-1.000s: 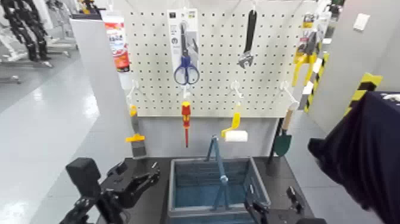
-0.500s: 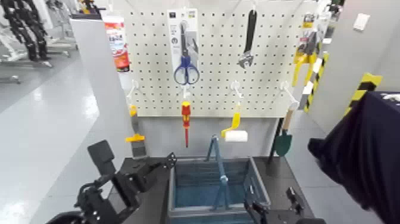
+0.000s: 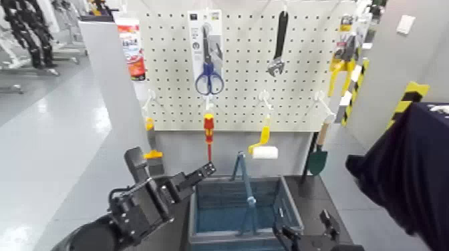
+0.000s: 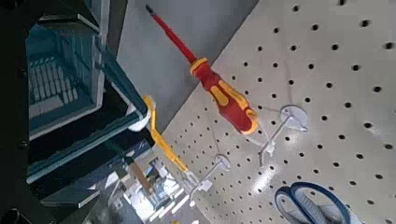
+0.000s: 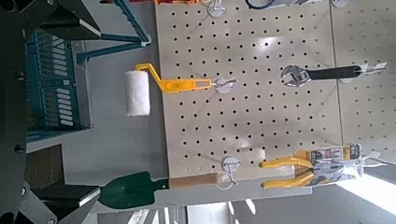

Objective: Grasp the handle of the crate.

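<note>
Blue-grey handle point(image 3: 246, 180) raised over crate point(image 3: 292, 203); crate's near end cut off in head view. Left gripper point(image 3: 173, 162) wide, crate's left; right gripper point(image 3: 303, 215) wide, crate's right, arm mostly out of frame

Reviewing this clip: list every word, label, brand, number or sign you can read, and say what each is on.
None can be read with certainty.
Scissors' card: small print, too small to read.
Red-and-white package: lettering too blurred to read.
Pliers' packaging: print too small to read.
Yellow-and-black striped marking: no lettering visible.
</note>
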Robot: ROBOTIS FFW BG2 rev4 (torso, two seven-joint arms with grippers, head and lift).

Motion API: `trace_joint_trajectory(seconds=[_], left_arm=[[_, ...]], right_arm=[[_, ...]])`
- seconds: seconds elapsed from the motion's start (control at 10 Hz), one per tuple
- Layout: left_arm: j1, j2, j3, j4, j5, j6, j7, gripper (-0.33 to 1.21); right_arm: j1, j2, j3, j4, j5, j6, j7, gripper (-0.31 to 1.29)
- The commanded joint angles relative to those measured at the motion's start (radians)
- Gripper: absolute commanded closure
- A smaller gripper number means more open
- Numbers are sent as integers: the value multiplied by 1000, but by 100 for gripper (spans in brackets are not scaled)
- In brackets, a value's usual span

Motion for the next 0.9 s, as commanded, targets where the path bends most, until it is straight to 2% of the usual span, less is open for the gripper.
trace_joint_trajectory(seconds=[0.1,0.5,0.9], left_arm=[[-90,-14,-48,116,95,37,-30,9],[-214,-36,-119,297,272,155,-60,9],[-337,-62,-234,501,446,209,-68,9]], right_arm=[[-4,0,6,7,-7,-7,1,14],[-13,-2,16,17,-14,-15,0,14],[-24,-3,25,23,-22,-27,0,14]])
